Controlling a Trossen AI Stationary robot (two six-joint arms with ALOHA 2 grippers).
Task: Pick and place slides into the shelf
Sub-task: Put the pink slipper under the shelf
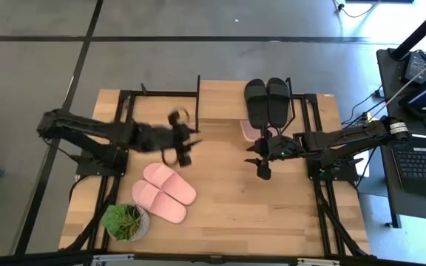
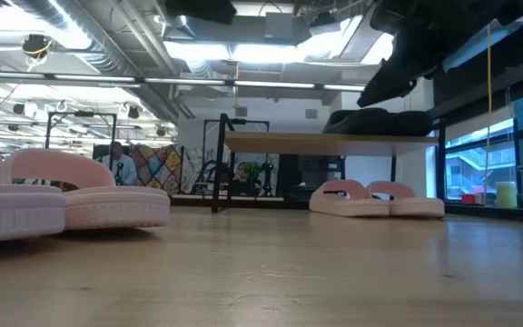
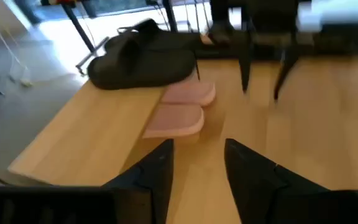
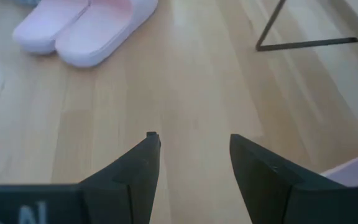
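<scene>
Two black slides (image 1: 266, 101) lie side by side on the shelf (image 1: 220, 103) at the bench's (image 1: 272, 214) 12 o'clock; two pink slides (image 2: 377, 199) sit beneath it, two more pink ones (image 1: 163, 192) toward 8 o'clock. Both sets of fingers, left (image 1: 181, 151) and right (image 1: 261, 164), hang released, grasping nothing. One potted plant (image 1: 125, 221) stands at 7 o'clock.

Looking like a robotics lab or open workshop: exposed ducts and pipes (image 2: 107, 45) running under the ceiling, black metal frame (image 1: 324, 188) carrying the tabletop (image 1: 235, 207) on grey concrete floor (image 1: 198, 44), laptop (image 1: 424, 166) sitting alongside, people (image 2: 121, 165) working behind.
</scene>
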